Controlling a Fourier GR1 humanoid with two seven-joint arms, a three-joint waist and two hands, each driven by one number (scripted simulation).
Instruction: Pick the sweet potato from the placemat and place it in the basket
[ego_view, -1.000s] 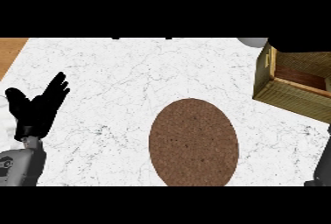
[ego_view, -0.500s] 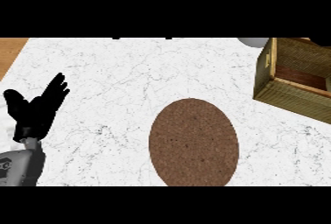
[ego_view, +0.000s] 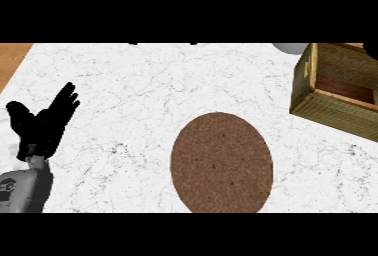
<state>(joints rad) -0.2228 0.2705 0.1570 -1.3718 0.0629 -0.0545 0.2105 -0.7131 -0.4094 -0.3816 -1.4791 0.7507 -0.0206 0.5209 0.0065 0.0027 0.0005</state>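
Left hand (ego_view: 46, 125) resting open; placemat (ego_view: 221, 162) bare; basket (ego_view: 336, 90) upper right

White marble-look counter top (ego_view: 170, 90), smooth, veined in grey, with a warm wood-toned strip (ego_view: 13, 57) at ten o'clock. Brown placemat (ego_view: 221, 162) at six o'clock, matt and finely woven, rough in grain. Woven wicker-like basket (ego_view: 328, 107) at two o'clock, tan and coarse outside, darker smooth wood inside; matt black left hand (ego_view: 43, 125) at nine o'clock on a dull grey forearm.
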